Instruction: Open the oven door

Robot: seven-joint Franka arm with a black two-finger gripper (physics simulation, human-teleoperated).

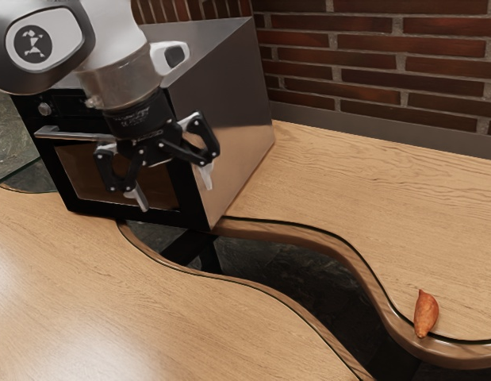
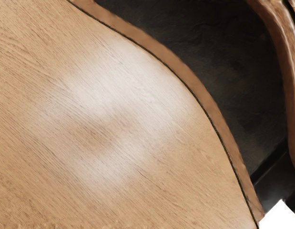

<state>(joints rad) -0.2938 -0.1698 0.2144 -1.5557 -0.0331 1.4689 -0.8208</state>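
Brick wall [image 1: 372,59] behind a wooden table [image 1: 63,286], oven [image 1: 233,119] at the exterior view's left, oven door [image 1: 85,175] closed, gripper [image 1: 174,187] in front, fingers spread wide, holding nothing.

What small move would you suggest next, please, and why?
I would probably lift the open, empty gripper toward the exterior view's left, to the oven handle: its fingers hang lower than the handle in that view, and the oven door looks shut.
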